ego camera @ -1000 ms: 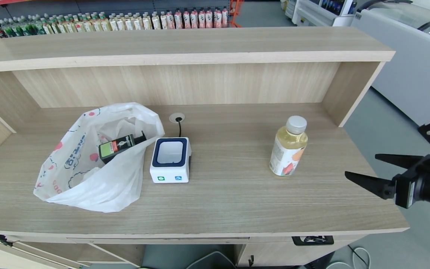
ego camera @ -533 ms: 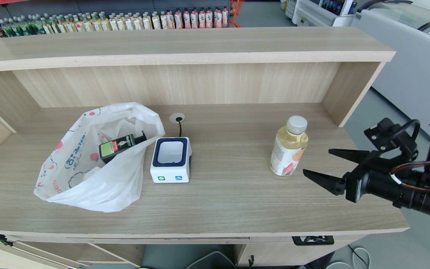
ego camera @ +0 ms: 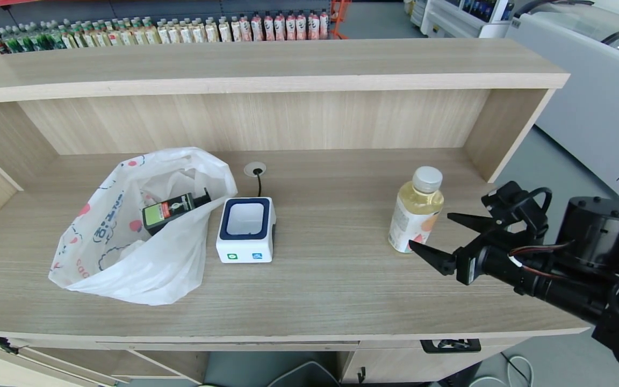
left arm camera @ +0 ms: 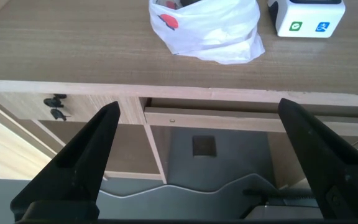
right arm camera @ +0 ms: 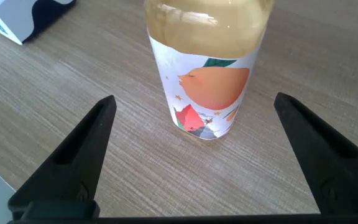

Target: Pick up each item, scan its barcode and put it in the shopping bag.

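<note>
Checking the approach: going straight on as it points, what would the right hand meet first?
Most likely the upright bottle, straight ahead of the open right hand with nothing between them.

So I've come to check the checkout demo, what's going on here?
The right gripper is open at the juice bottle standing on the counter, not yet gripping it. One dark item already lies in the shopping bag beside the scanner. The left gripper hangs open, low in front of the counter.

Wooden counter [ego camera: 342, 290], drinks shelf [ego camera: 180, 31] behind
</note>
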Tool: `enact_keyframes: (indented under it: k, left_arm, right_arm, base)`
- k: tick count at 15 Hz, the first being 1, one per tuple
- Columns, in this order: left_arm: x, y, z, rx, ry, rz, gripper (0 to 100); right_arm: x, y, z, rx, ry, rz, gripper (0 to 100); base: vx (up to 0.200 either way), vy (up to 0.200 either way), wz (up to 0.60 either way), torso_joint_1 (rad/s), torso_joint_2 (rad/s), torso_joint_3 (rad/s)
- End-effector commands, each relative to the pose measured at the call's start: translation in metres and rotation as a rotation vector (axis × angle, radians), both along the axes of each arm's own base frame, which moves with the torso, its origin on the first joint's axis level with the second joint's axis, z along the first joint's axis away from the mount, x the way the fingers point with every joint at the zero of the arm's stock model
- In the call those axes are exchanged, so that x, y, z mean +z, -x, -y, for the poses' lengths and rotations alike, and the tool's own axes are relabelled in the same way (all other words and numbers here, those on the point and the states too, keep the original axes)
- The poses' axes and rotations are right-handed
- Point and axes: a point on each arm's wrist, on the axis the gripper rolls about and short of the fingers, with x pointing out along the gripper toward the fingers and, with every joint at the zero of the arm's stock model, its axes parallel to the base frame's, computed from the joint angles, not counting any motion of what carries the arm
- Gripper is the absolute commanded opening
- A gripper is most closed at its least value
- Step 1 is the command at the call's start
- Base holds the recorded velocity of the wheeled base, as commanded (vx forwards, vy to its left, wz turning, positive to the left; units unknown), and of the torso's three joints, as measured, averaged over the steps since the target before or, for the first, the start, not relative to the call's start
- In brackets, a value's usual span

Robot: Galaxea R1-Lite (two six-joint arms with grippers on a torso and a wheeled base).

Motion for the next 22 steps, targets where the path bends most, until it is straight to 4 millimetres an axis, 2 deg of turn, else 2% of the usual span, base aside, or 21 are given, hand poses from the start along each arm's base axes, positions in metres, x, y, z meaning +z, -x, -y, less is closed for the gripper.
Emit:
enact_keyframes:
  k: [1,11,20,21,22]
  left_arm:
    - [0.0,0.0,0.0,0.001,0.0,0.001,100]
    - [0.0,0.0,0.0,0.001,0.0,0.001,100]
    - [0.0,0.0,0.0,0.001,0.0,0.001,100]
    - [0.0,0.0,0.0,0.001,0.0,0.001,100]
    - [0.0,0.0,0.0,0.001,0.0,0.001,100]
  right_arm:
    - [-0.013,-0.006,-0.008,0.02,-0.002,-0.038,100]
    - [-0.015,-0.045,-0.031,0.045,-0.029,-0.005,100]
    - [-0.018,-0.058,-0.035,0.067,-0.077,0.032,100]
    - [-0.018,-0.06,-0.036,0.086,-0.093,0.04,0]
    - [-0.018,-0.061,-0.036,0.097,-0.092,0.044,0]
  base:
    - [0.0,0.0,0.0,0.0,0.0,0.0]
    - [0.0,0.0,0.0,0.0,0.0,0.0]
    - [0.0,0.0,0.0,0.0,0.0,0.0]
    - [0.0,0.0,0.0,0.0,0.0,0.0]
    - [0.0,0.0,0.0,0.0,0.0,0.0]
